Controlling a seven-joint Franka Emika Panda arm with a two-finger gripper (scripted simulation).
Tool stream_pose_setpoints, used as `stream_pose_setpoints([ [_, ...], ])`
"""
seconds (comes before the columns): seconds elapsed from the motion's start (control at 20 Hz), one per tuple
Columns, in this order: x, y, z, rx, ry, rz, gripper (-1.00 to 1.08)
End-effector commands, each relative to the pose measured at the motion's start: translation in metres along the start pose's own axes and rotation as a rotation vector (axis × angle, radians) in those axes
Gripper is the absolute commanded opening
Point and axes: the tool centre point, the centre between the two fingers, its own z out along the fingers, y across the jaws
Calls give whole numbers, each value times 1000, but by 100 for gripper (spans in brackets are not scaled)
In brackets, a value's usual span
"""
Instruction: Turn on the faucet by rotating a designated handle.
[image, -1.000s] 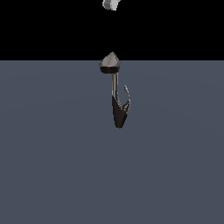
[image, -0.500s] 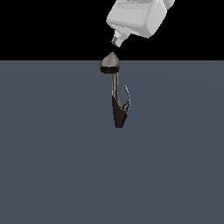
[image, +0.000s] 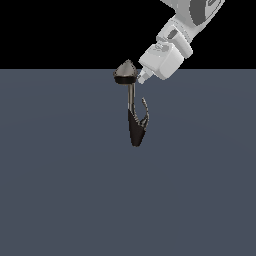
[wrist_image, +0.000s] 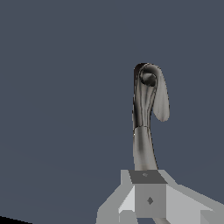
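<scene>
Arm (image: 200, 12) cut off by exterior view's edge; jaws' spacing unreadable; faucet (wrist_image: 146, 113) base hidden.

Claw (image: 142, 78) now lower, beside faucet (image: 134, 107)

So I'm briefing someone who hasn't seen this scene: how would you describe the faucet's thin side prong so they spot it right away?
On the flat grey-blue floor stands a single slim faucet, the only fixture there, with the gripper close beside its grey cone head. Follow the thin stem down to the dark tapering body. The side prong is the thin curved sliver rising from that body on the exterior view's right, beside the stem.
</scene>
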Motion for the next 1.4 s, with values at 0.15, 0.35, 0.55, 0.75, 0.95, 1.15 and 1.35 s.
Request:
stream_pose_setpoints([
  [0.15,39,-8,22,36,-44,152,-100],
  [0.35,58,-10,33,52,-66,227,-100],
  [0.55,70,-11,40,61,-78,271,-100],
  [0.75,73,-11,43,64,-82,286,-100],
  [0.95,73,-11,43,64,-82,286,-100],
  [1.15,67,-2,43,64,-82,286,-100],
  [1.35,60,8,43,64,-82,286,-100],
])
